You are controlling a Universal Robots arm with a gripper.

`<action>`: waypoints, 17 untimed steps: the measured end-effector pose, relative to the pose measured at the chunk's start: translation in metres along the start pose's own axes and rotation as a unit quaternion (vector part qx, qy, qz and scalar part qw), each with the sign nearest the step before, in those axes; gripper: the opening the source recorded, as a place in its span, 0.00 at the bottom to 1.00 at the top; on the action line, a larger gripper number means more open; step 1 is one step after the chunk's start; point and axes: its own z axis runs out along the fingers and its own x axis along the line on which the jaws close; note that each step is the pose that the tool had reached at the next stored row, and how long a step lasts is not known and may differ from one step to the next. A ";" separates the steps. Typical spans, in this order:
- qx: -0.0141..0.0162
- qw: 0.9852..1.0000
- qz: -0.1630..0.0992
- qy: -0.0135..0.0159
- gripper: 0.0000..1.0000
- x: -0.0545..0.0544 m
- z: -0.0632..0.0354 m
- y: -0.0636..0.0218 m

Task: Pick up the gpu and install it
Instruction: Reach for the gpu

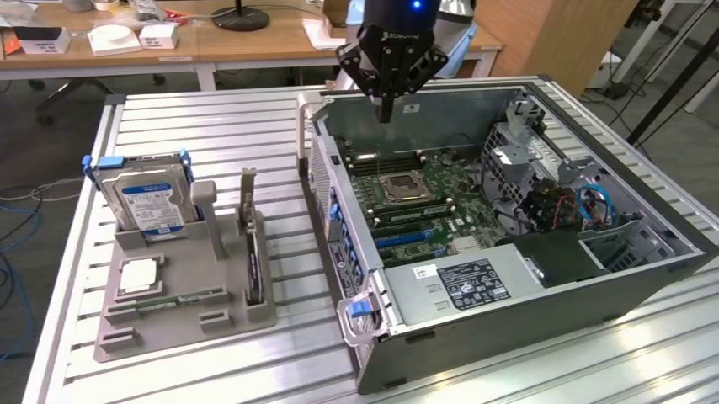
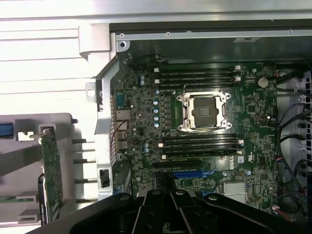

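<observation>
The gpu [image 1: 254,268] stands on its long edge in a slot of a grey moulded holder [image 1: 180,324]. It is a thin, flat, green card with a silvery metal bracket rising at its far end. In the same holder, toward the exterior view's left, a silver hard drive [image 1: 148,198] with a blue-and-white label stands upright.

The holder lies on the ribbed aluminium tabletop [image 1: 225,126], just beside the open computer case [image 1: 506,337] of grey sheet metal on the exterior view's right.

The black end effector [image 1: 386,108] hangs pointing straight down over the motherboard in the case, well apart from the gpu. Its fingers are pressed together into a narrow tip and hold nothing.

The exterior view takes in the case's boxy power supply [image 1: 472,282] with its black label, and a tangle of cables at the right.

The wrist view looks straight down on the green motherboard [image 2: 146,122]. It shows a square, metal-framed processor socket [image 2: 204,112], rows of long dark memory slots and a blue expansion slot [image 2: 187,174], with the end effector's dark housing along one edge.
</observation>
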 end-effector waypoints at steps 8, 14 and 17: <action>0.000 1.000 0.000 0.000 0.11 0.004 0.0000 -0.0003; 0.000 1.000 0.000 0.000 0.11 0.008 0.0001 -0.0006; 0.000 1.000 0.000 0.000 0.11 0.009 0.0001 -0.0007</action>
